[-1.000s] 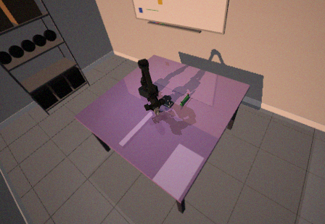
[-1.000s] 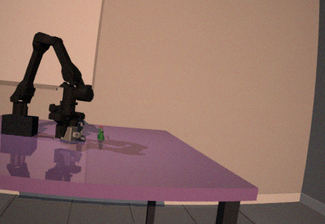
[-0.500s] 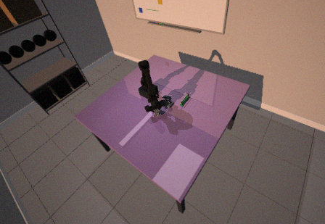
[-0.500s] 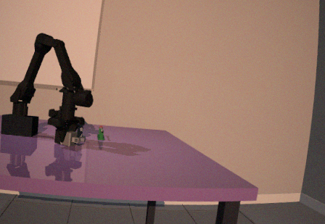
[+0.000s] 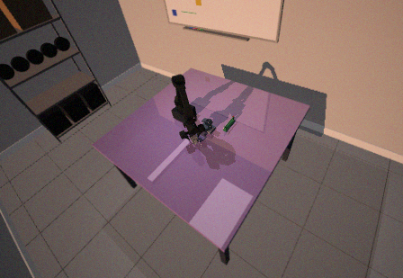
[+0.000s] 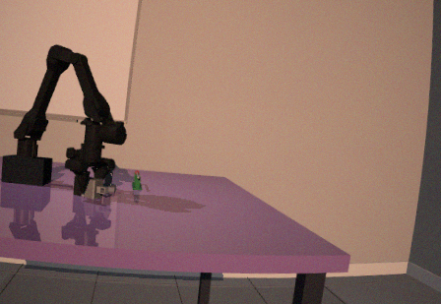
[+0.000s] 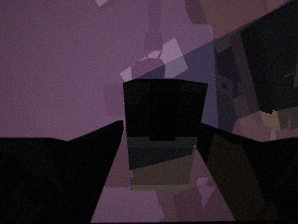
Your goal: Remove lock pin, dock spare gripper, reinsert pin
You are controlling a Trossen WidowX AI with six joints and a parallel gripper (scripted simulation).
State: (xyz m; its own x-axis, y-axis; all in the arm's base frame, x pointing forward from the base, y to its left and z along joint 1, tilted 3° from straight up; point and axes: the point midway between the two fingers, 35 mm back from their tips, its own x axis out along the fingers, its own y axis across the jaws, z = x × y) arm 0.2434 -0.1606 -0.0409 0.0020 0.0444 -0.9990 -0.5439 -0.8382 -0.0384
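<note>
The black arm's hand [image 6: 91, 182] hangs released over the small grey socket block [image 6: 98, 189] on the glossy purple desk [image 6: 207, 219], the green spare gripper [image 6: 136, 182] undocked beside it, pinning ahead.

Counted in the top view: one purple table [image 5: 135, 151], one black arm [image 5: 182, 103], one green pin [image 5: 228, 124] right of centre. Upper centre, one whiteboard [image 5: 234, 3] bearing two coloured squares. Upper left, one shelf unit [image 5: 42, 61] holding five dark round objects.
</note>
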